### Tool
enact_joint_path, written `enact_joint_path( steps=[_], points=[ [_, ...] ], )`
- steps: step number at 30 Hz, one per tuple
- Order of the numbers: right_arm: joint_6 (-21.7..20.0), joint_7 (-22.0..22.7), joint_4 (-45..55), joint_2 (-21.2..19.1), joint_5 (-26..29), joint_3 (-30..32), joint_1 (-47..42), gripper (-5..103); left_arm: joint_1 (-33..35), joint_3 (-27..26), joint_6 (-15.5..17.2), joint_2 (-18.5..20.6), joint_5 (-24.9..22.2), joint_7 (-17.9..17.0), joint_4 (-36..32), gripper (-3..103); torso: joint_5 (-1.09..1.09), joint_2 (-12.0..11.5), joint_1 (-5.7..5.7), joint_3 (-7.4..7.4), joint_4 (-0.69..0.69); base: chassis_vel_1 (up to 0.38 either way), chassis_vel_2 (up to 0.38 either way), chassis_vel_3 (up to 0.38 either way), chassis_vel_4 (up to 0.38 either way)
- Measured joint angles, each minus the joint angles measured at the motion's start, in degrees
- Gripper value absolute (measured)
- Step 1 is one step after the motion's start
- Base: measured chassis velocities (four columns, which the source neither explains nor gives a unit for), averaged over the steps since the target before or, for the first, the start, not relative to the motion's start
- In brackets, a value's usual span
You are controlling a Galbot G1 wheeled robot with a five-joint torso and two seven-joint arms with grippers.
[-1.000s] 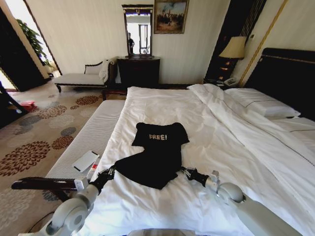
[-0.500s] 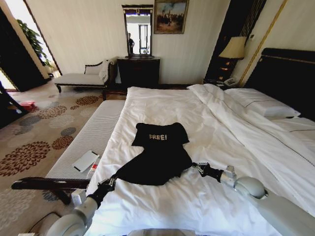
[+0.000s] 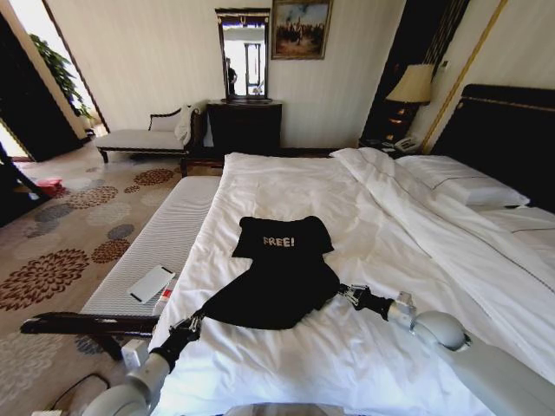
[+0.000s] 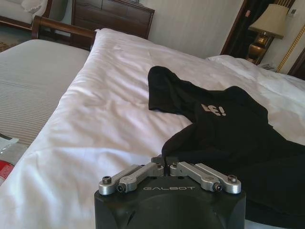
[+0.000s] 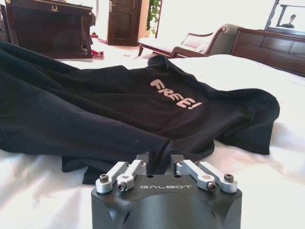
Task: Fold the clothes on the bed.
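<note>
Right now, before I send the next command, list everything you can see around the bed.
black top: one, black with white FREE! lettering, mid-bed, lower part bunched and stretched between both pincers
bed: one, white duvet, dark headboard at right
pillows: white, by the headboard
bench: one, pale striped, along the bed's left side
white flat item: one, on the bench
chaise: one, pale, far left by the wall
dresser with mirror: one, dark wood, far wall
painting: one, framed, above the dresser
lamp: one, beige shade, on the nightstand
left pincer: shut on the top's left corner
right pincer: opening at the top's right corner
</note>
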Motion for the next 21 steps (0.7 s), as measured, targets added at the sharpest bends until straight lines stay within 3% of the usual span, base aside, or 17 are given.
enact_joint_path(
  steps=[6, 8, 12, 14, 18, 21],
  points=[
    [1.2, 0.7, 0.3, 1.8, -1.9, 3.9, -4.0, 52, -1.9, 0.4, 0.5, 0.9, -1.0, -1.0, 0.0, 0, 0.0, 0.0, 0.0, 0.0, 0.01, 0.0, 0.0, 0.0, 0.0],
    [1.3, 0.8, 0.3, 2.1, -2.0, 4.6, -4.7, 52, -1.9, 0.3, 0.5, 1.1, -1.0, -1.0, -0.2, 0, 0.0, 0.0, 0.0, 0.0, 0.02, 0.0, 0.0, 0.0, 0.0],
    [1.4, 0.8, 3.1, 4.3, -0.5, 9.6, -10.9, 74, -1.8, 0.2, 0.6, 1.2, -1.1, -1.0, -0.3, 0, 0.0, 0.0, 0.0, 0.0, 0.02, 0.0, 0.0, 0.0, 0.0],
    [1.4, 0.4, 4.1, 4.9, -0.3, 10.8, -12.7, 74, -1.8, 0.4, 0.6, 1.2, -1.0, -0.9, -0.2, 0, 0.0, 0.0, 0.0, 0.0, 0.02, 0.0, 0.0, 0.0, 0.0],
    [1.4, -1.2, 8.8, 7.7, -0.7, 14.6, -19.2, 95, -2.4, 1.1, 0.6, 1.3, -1.0, -0.9, 0.3, 0, -0.02, 0.0, 0.0, 0.0, 0.0, 0.0, 0.0, 0.0, 0.0],
    [1.3, -1.4, 9.7, 8.8, -1.4, 14.0, -20.4, 99, -2.8, 1.5, 0.6, 1.3, -1.0, -0.9, 0.4, 0, -0.01, 0.0, 0.0, 0.0, -0.01, 0.0, 0.0, 0.0, 0.0]
  ],
)
